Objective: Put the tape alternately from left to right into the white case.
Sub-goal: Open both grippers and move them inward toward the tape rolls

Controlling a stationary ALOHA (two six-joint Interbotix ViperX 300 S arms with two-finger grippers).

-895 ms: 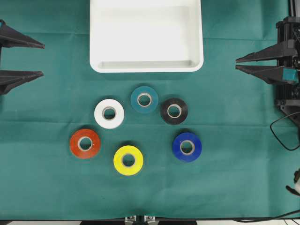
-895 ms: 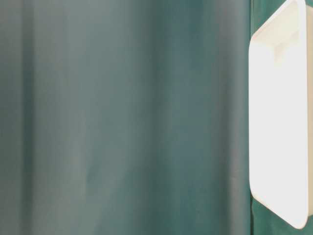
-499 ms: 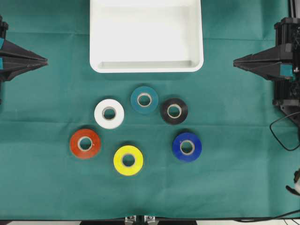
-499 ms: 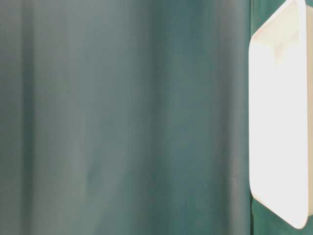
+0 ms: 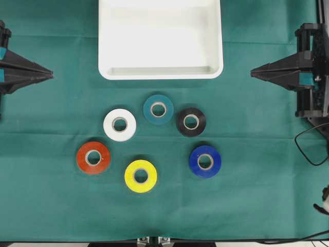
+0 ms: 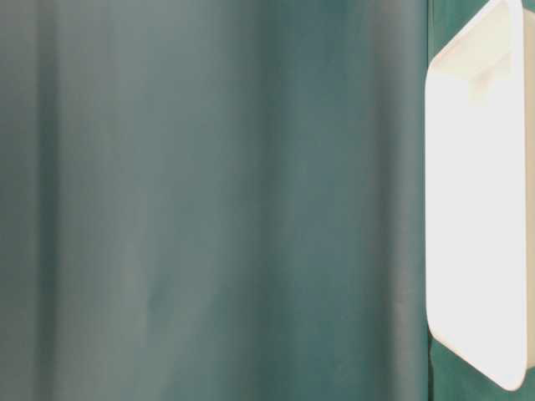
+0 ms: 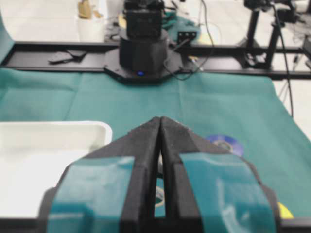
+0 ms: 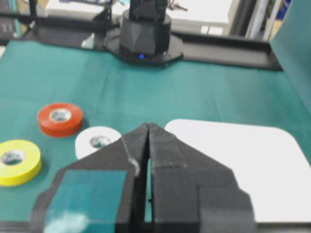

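Several rolls of tape lie flat on the green cloth below the white case [image 5: 160, 41]: teal [image 5: 158, 109], black [image 5: 191, 122], white [image 5: 120, 124], red [image 5: 93, 157], yellow [image 5: 141, 176] and blue [image 5: 205, 161]. The case holds nothing and also appears in the table-level view [image 6: 476, 209]. My left gripper [image 5: 51, 75] is shut at the far left, well away from the rolls. My right gripper [image 5: 252, 73] is shut at the far right, level with the case's front rim. In the right wrist view the shut gripper [image 8: 147, 125] points over the white roll [image 8: 97, 140], the red roll [image 8: 60, 118] and the case [image 8: 243, 160].
A black cable [image 5: 308, 146] loops at the right edge of the table. The opposite arm's dark base stands at the far side in each wrist view [image 7: 143, 48] [image 8: 144, 36]. The cloth's front edge runs well below the yellow roll.
Both grippers went from open to shut. Each tip has crept a little inward toward the table's middle. The rolls and the case have not moved.
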